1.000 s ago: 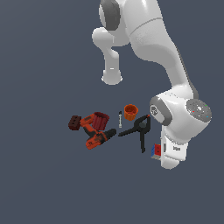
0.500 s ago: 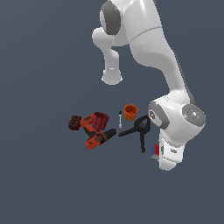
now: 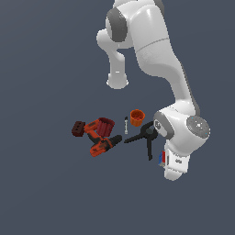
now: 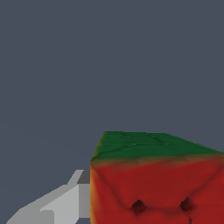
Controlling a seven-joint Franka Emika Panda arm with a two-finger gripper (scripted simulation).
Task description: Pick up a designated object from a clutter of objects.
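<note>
Though unlabelled throughout, red-and-green cube [image 4: 153, 179] beside pincer finger [image 4: 57, 203].

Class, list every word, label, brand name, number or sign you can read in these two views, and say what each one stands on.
None can be read.
The puzzle cube shows only red, green and blue faces, no lettering.
The power drill, the orange cup and the clamp are too small to show any marking.

Puzzle cube [image 4: 153, 179]: green and red faces close to wrist camera; mostly hidden behind arm in exterior view.
</note>
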